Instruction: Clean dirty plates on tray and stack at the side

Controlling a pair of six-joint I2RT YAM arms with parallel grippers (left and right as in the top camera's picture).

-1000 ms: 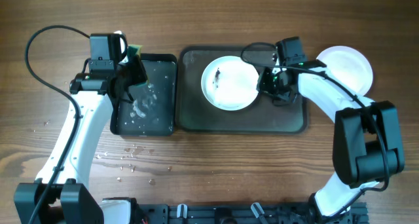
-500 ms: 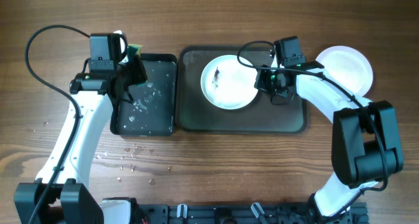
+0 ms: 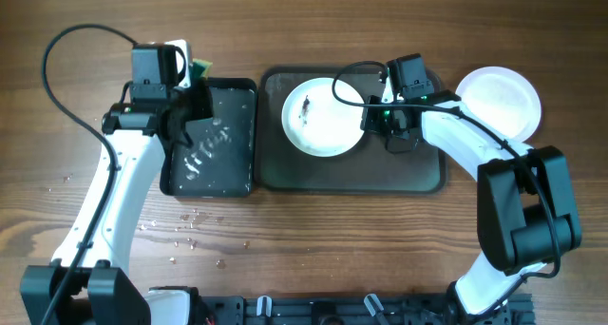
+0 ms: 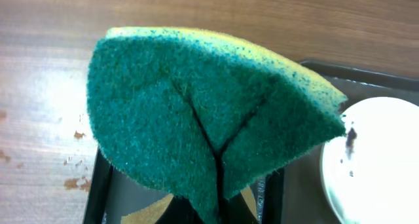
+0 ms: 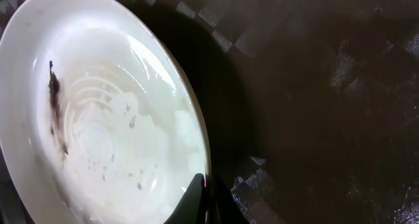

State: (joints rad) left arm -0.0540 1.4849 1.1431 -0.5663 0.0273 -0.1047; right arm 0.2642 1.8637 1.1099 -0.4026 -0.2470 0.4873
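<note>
Two white plates are visible: one smudged plate (image 3: 323,121), one clean plate (image 3: 499,97). There are two trays: one dark-grey tray (image 3: 351,178), one black tray (image 3: 228,173). One green sponge (image 4: 203,112).

Robot lab workbench, wood-grain table (image 3: 313,254), black mounting rail (image 3: 332,312) along its edge
</note>
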